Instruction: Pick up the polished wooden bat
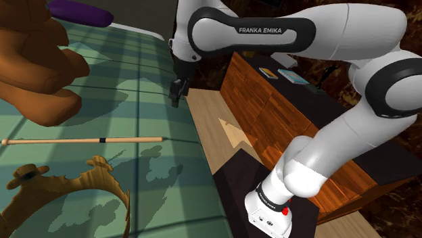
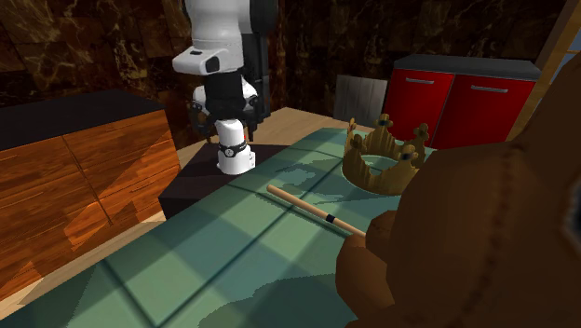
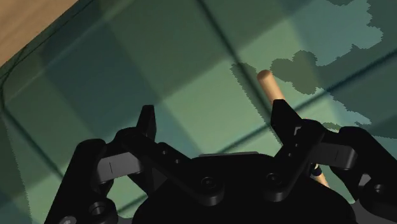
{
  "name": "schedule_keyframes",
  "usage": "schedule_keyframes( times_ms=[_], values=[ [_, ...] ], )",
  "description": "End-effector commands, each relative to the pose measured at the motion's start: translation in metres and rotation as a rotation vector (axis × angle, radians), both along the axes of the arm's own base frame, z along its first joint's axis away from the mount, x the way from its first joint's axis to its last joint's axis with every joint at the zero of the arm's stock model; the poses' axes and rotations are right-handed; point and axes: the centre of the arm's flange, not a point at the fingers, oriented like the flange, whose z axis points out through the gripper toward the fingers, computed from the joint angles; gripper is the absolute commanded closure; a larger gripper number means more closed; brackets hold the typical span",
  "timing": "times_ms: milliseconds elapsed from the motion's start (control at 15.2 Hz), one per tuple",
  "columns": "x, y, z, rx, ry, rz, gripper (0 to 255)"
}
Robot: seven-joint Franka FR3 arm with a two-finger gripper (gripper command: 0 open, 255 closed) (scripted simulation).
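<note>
Bat (image 1: pixel 81 140) of pale wood colour lies flat on the green checked cover (image 1: pixel 149 74), long and slim as a rod, with one narrow black band round it. In the shoulder view it rests between the brown plush bear (image 1: pixel 34 67), farther off, and the golden crown (image 1: pixel 74 186), nearer. My jaws stand apart, clasping nothing, above the cover beyond the bat's right end.

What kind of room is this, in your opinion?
Probably a bedroom: the surface looks like a bed, with a green checked cover, a purple pillow and a brown teddy bear.
</note>
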Motion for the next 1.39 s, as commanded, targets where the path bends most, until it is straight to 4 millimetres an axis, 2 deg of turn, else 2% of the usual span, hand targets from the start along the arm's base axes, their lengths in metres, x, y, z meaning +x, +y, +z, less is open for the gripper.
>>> schedule_keyframes(
  times_ms=[0, 660, 1254, 1320],
  values=[
    [0.012, 0.018, -0.009, -0.003, -0.004, 0.054, 0],
    [0.06, 0.132, -0.057, -0.02, -0.022, 0.315, 0],
    [0.077, 0.242, -0.101, -0.036, -0.038, 0.551, 0],
    [0.077, 0.245, -0.102, -0.036, -0.038, 0.557, 0]
  ],
)
